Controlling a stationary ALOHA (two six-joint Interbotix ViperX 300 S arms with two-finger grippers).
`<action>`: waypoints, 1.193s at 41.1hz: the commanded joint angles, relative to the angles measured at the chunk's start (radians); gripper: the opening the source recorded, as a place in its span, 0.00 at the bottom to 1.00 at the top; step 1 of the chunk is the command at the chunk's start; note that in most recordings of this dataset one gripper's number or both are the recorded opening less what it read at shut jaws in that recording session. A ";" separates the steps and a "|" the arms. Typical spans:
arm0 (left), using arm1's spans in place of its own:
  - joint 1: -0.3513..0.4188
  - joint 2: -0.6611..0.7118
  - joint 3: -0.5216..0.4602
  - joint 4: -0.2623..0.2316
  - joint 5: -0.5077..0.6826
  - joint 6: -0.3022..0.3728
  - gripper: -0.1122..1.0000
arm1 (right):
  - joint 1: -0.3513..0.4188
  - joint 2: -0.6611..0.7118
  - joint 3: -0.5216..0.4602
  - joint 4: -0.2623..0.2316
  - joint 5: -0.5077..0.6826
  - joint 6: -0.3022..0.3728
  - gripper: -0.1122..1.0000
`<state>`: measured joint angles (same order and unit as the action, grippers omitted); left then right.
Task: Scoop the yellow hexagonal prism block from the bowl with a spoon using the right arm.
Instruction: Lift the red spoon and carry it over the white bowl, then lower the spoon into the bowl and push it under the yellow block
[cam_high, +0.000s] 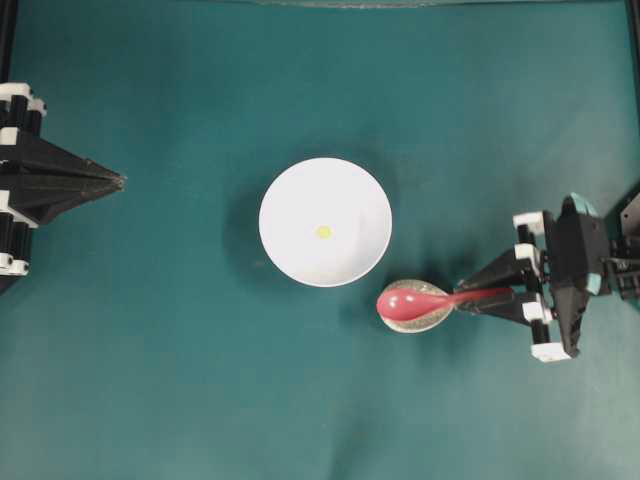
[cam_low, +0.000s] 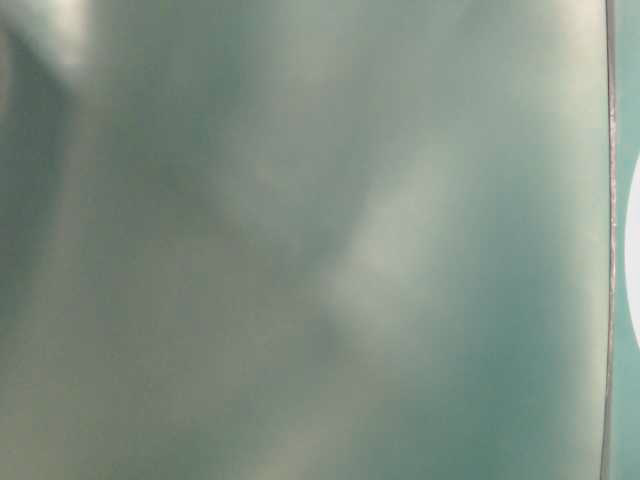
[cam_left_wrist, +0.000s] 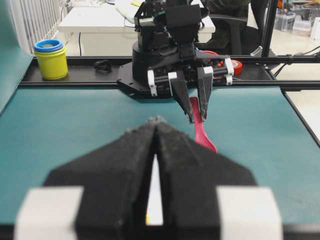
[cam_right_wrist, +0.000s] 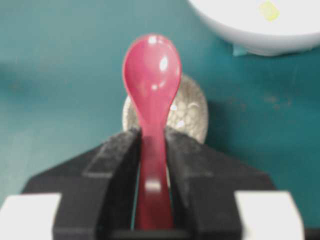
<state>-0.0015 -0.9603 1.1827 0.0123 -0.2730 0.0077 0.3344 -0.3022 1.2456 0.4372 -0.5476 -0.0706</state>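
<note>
Right wrist view — right jaws clamp the spoon (cam_right_wrist: 152, 90) handle; left jaws together — bowl (cam_high: 325, 222) apart.

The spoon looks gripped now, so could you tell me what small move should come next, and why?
Probably carry the spoon toward the bowl: the right gripper clamps its handle, its scoop is above the spoon rest, and the yellow block sits inside the bowl.

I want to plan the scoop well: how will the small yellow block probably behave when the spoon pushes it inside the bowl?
The yellow block is tiny beside the spoon, so it is probably very light and may skid ahead. It lies loose near the middle of the smooth white bowl, so it could slide. Its flat hexagonal shape suggests sliding rather than rolling.
</note>
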 joint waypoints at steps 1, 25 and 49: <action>0.000 0.008 -0.017 0.002 -0.006 -0.002 0.10 | -0.054 -0.077 -0.060 -0.003 0.132 -0.037 0.31; -0.002 0.008 -0.018 0.002 -0.009 -0.002 0.10 | -0.400 -0.069 -0.414 -0.052 0.781 -0.210 0.31; -0.002 0.008 -0.018 0.002 -0.011 -0.003 0.10 | -0.463 0.199 -0.712 -0.190 1.152 -0.196 0.31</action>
<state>-0.0015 -0.9603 1.1827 0.0107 -0.2730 0.0061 -0.1243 -0.1028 0.5829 0.2577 0.5737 -0.2700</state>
